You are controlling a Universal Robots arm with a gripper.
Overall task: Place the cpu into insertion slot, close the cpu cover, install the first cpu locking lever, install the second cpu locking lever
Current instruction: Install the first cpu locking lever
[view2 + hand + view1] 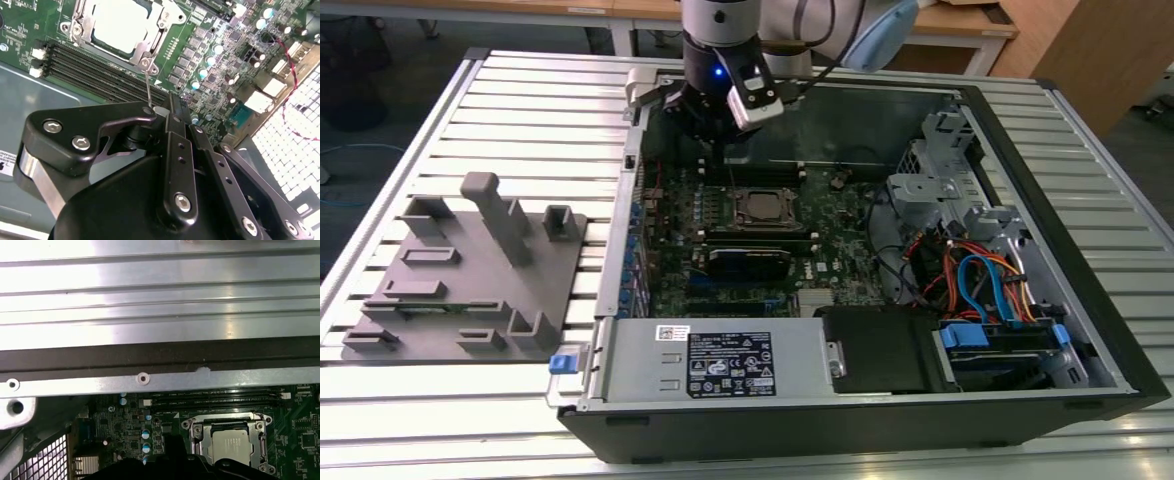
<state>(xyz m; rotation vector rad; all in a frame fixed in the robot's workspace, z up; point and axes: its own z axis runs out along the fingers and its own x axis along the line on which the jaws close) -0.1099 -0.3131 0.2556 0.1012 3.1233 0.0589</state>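
gripper [718, 135] near case wall [881, 115], cpu [761, 207] seated (cover [148, 54] down)

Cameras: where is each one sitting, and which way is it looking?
Exterior view: off the arm, high up, looking down into the open case on the table; the arm and gripper hang over the case's far end, near the cpu.
Second wrist view: on the wrist, looking past the gripper's black body at the cpu.
First wrist view: on the wrist, looking across the cpu, the case's rim and the table's slats.
Shared: all three show the cpu.
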